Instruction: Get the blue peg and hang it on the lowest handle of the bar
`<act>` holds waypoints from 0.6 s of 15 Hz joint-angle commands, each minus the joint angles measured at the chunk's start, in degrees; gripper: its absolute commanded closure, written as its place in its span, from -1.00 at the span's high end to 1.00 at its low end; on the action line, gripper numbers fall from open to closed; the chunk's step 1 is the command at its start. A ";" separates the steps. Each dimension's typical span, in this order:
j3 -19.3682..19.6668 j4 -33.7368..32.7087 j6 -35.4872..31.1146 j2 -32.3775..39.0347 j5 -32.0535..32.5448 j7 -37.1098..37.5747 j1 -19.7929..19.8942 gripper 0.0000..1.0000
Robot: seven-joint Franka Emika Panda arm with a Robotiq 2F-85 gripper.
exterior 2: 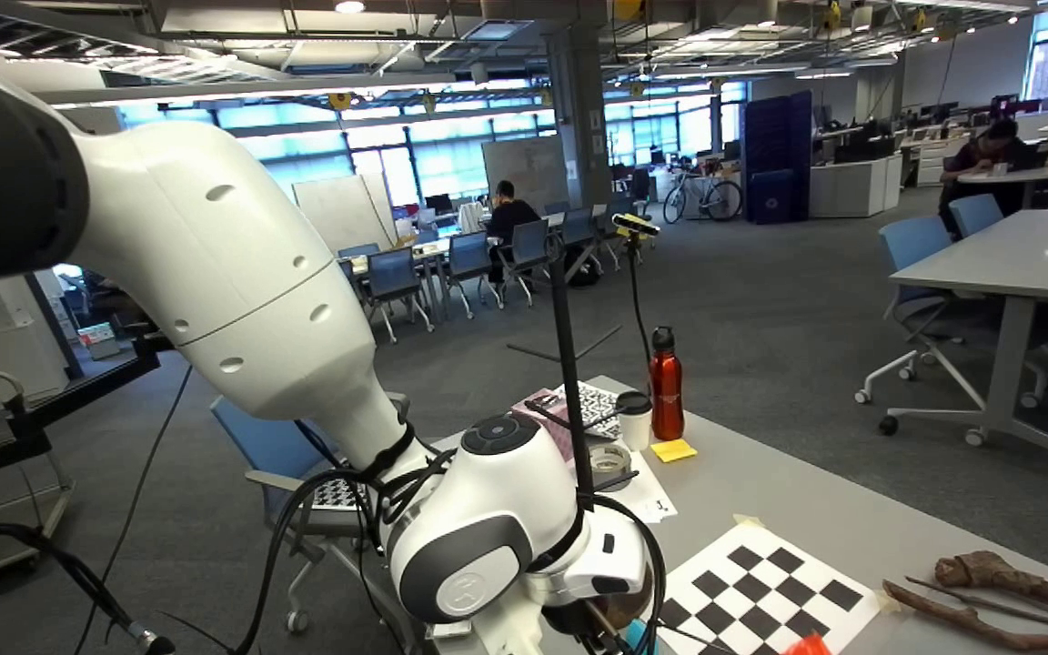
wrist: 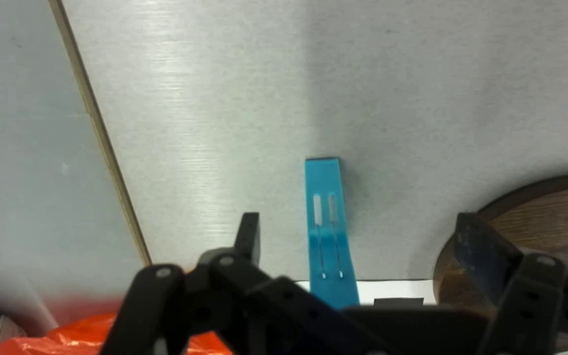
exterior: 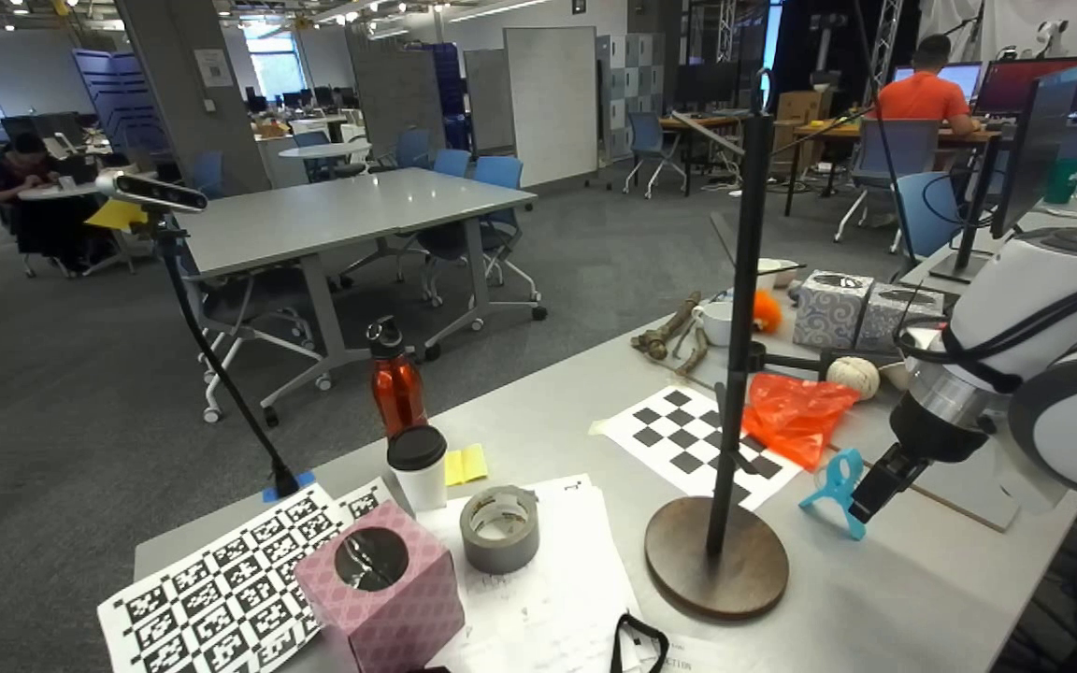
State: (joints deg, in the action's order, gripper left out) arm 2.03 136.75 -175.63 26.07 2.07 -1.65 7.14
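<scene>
The blue peg (exterior: 842, 479) is a light-blue clip standing on the table on splayed legs. It also shows in the wrist view (wrist: 326, 217), and a small blue part peeks out below the arm in an exterior view (exterior 2: 640, 634). My gripper (wrist: 359, 227) is open, with the peg between its fingers and gaps on both sides; the peg's lower end is hidden behind the gripper body. In an exterior view my gripper (exterior: 875, 491) is right beside the peg. The bar (exterior: 750, 252) stands upright on its round brown base (exterior: 679, 551), with several thin side arms. Its base (wrist: 555, 222) lies beneath the right finger in the wrist view.
An orange-red plastic sheet (exterior: 796, 416) and a checkerboard sheet (exterior: 665, 425) lie behind the peg. A thin board's edge (wrist: 99, 123) runs to the left in the wrist view. A tape roll (exterior: 499, 529), pink tissue box (exterior: 389, 589) and cup (exterior: 419, 481) stand beyond the bar.
</scene>
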 commanded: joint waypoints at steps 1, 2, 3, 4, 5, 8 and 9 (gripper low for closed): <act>-1.06 -2.56 -3.42 3.96 -0.25 -2.35 1.73 1.00; -1.25 -2.74 -4.36 4.41 -0.25 -2.47 2.06 1.00; -1.38 -2.70 -5.71 4.76 -0.21 -2.49 2.36 1.00; -1.71 -2.35 -7.48 4.87 -0.19 -2.48 2.88 1.00; -2.52 -1.94 -9.10 4.95 -0.20 -2.48 3.83 1.00; -4.92 -0.61 -13.29 4.68 0.59 -2.11 6.24 1.00; -5.74 -0.27 -14.16 4.68 0.96 -1.94 7.03 1.00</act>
State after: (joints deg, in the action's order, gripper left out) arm -0.30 135.50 -185.95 30.48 2.23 -2.19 10.54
